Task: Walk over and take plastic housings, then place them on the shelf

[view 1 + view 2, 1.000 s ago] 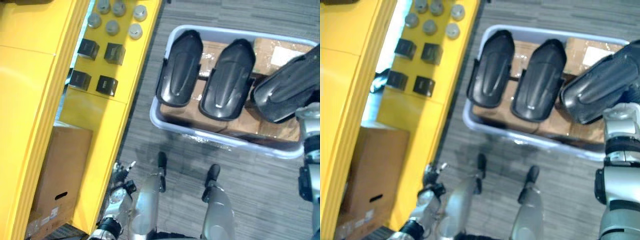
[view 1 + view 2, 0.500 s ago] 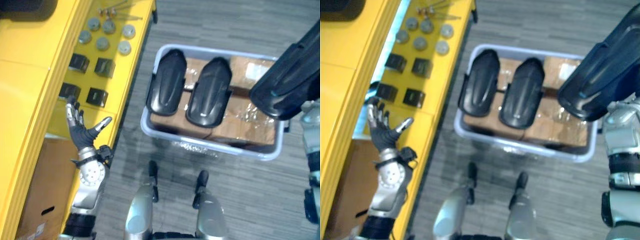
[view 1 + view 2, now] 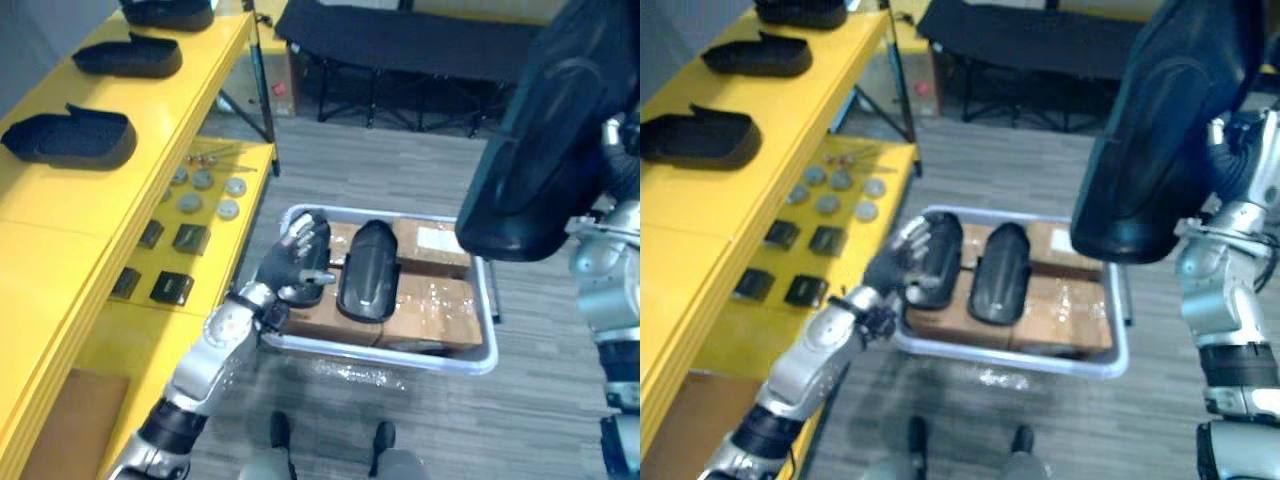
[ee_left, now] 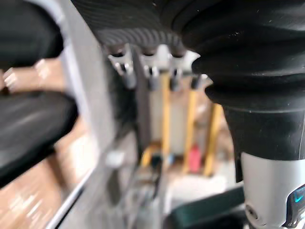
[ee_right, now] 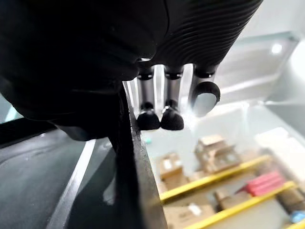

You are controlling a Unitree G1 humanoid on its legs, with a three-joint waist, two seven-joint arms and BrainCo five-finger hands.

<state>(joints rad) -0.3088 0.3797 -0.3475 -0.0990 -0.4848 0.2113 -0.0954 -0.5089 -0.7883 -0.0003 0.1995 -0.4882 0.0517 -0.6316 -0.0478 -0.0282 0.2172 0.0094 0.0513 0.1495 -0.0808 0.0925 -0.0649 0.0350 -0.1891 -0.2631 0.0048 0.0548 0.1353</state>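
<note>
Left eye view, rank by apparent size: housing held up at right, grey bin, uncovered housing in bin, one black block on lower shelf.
1. held housing and grey bin: look alike; the housing is nearer the camera, so unranked.
2. uncovered housing
3. black block

The right hand (image 5: 172, 93) shows from very close, its dark ribbed cover bulking over silver fingers (image 5: 147, 93) whose dark tips curl against the thin rim of a black plastic housing (image 5: 136, 162). The housing's smooth face beside that rim catches a pale streak of light. Past the fingertips, blurred, yellow shelf rails (image 5: 209, 187) carry cardboard boxes (image 5: 170, 167) and something red (image 5: 267, 183) (too soft to name).
</note>
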